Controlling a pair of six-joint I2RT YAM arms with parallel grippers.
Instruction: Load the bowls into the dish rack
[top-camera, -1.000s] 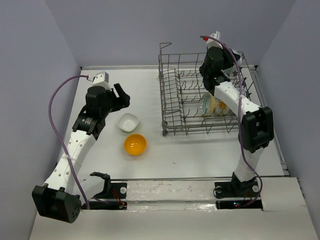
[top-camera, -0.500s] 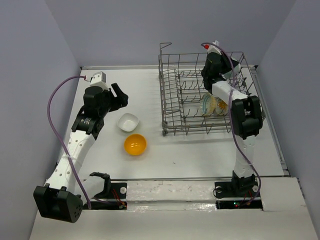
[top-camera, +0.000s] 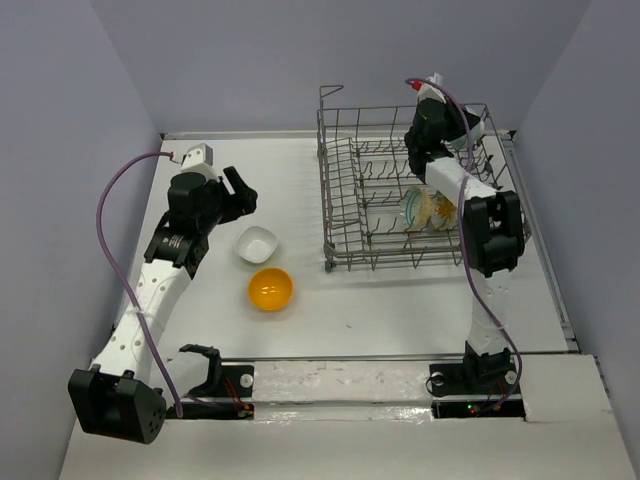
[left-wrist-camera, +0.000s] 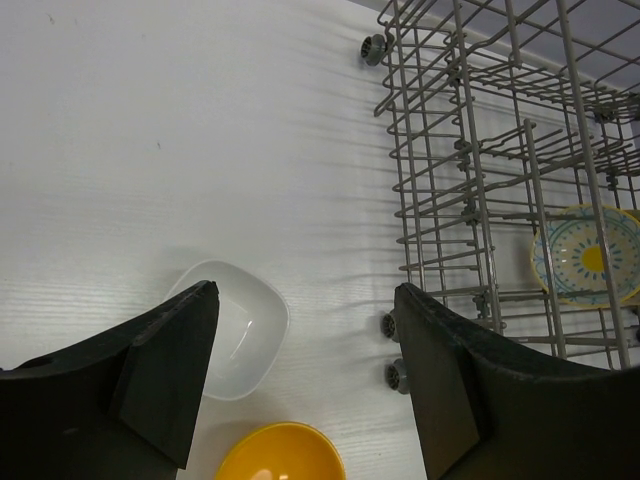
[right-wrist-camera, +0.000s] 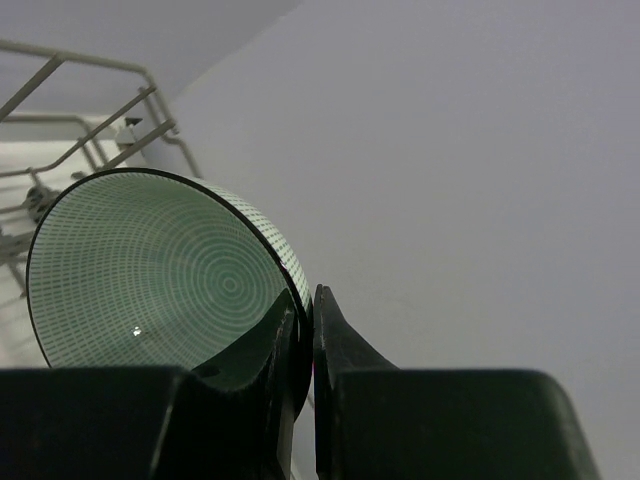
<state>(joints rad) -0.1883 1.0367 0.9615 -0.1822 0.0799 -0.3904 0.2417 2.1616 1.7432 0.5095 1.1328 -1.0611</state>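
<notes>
1. Above the far right corner of the dish rack (top-camera: 340, 200), the right pincer (right-wrist-camera: 305, 312) is all but closed. Its two fingers pinch the rim of the pale teal bowl (right-wrist-camera: 160, 270), one inside the rim and one outside.
2. That bowl is held on edge, its ringed green inside turned toward the wrist camera. The rack's top wires show behind it to the left.
3. Over the left half of the desk (top-camera: 360, 300), the left pincer (left-wrist-camera: 303, 295) hangs with its fingers spread wide and nothing between them.
4. Just below it the white squarish bowl (left-wrist-camera: 235, 340) sits upright on the desk. The orange-yellow bowl (left-wrist-camera: 280, 455) sits near it on the near side.
5. Both of these bowls lie left of the rack, outside it.
6. Inside the rack, the blue-rimmed bowl with a yellow flower (left-wrist-camera: 588, 255) stands on edge among the tines near the front right. A yellowish bowl (top-camera: 443, 214) just beside it is partly hidden by the right arm.
</notes>
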